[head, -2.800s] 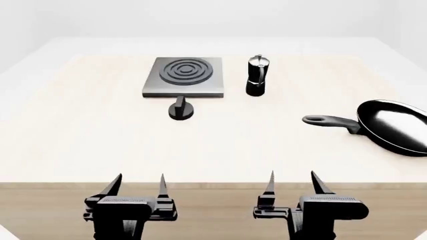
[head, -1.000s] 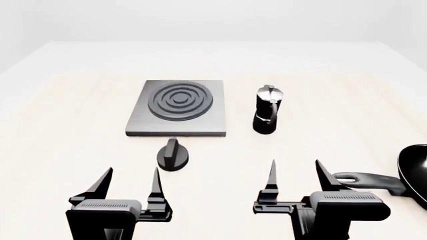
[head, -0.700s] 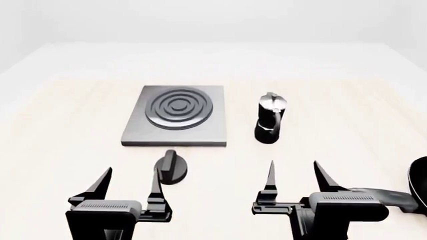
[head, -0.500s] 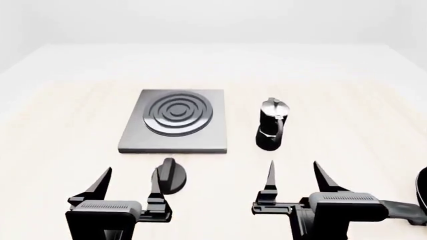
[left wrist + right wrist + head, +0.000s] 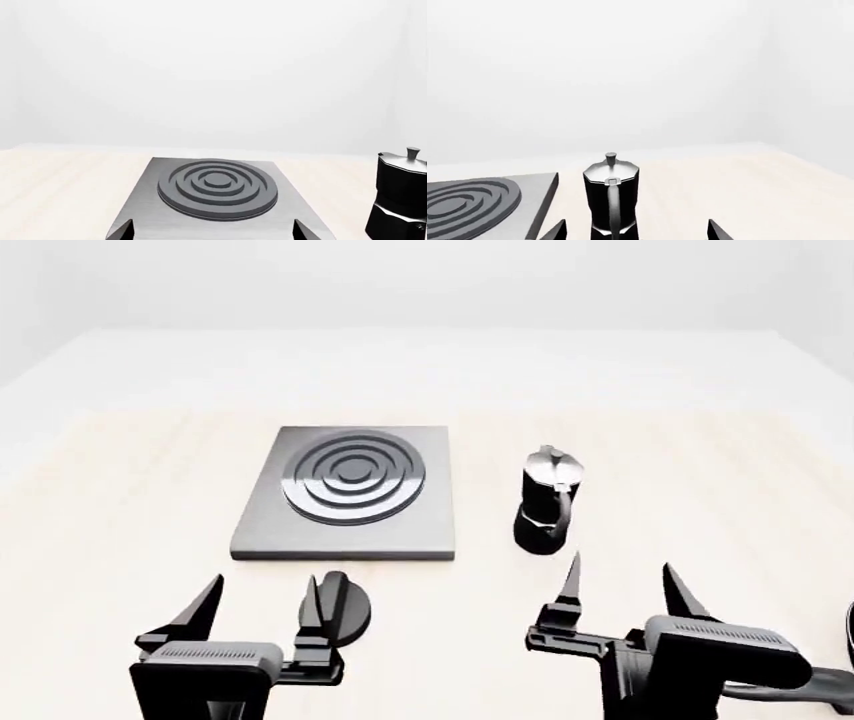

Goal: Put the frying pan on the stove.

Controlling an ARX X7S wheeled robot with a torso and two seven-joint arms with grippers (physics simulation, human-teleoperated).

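On the pale wooden table (image 5: 147, 480), the flat square grey metal stove (image 5: 347, 495) sits centre-left, the black-and-silver moka pot (image 5: 546, 500) right of it, the left gripper (image 5: 258, 602) and right gripper (image 5: 622, 589) both gape empty at the bottom, a small black round knob (image 5: 344, 606) lies beside the left fingertip, and only a sliver of the frying pan's black handle (image 5: 801, 697) shows at lower right.

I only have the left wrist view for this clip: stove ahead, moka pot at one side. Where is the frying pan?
Observer: In the head view, only a sliver of the frying pan shows at the far right edge.
Operator: Is the right gripper holding it?
Observer: No. The right gripper is open and empty, and the handle passes behind it.
Operator: Anything near the stove I'm missing?
Observer: A small black knob lies on the table just in front of the stove.
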